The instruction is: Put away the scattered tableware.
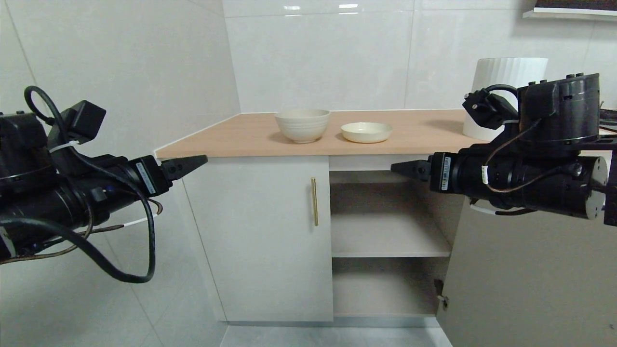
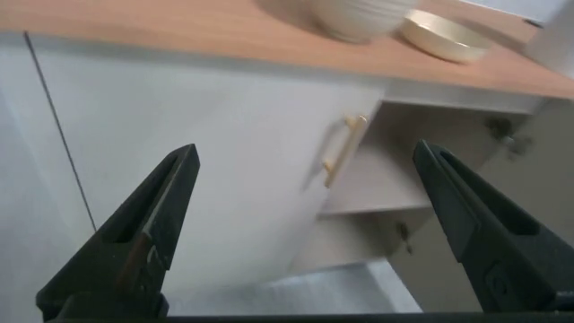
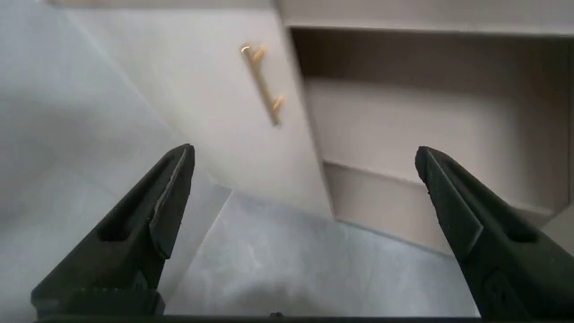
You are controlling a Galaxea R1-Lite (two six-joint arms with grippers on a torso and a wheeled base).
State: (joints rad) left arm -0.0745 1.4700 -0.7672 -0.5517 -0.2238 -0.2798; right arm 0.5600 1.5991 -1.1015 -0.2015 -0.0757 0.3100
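Note:
A ribbed cream bowl stands on the wooden countertop, with a shallow cream plate just to its right. The left wrist view catches the bowl and plate at its top edge. My left gripper hangs open in front of the cabinet's left edge, below counter height and holding nothing. At the same height my right gripper is open too, in front of the open cabinet bay. Both sets of fingers are spread wide.
The white cabinet has a closed left door with a brass handle. Its right bay is open, showing bare shelves, and the open door swings out at the right. A white ribbed container stands on the counter's right end.

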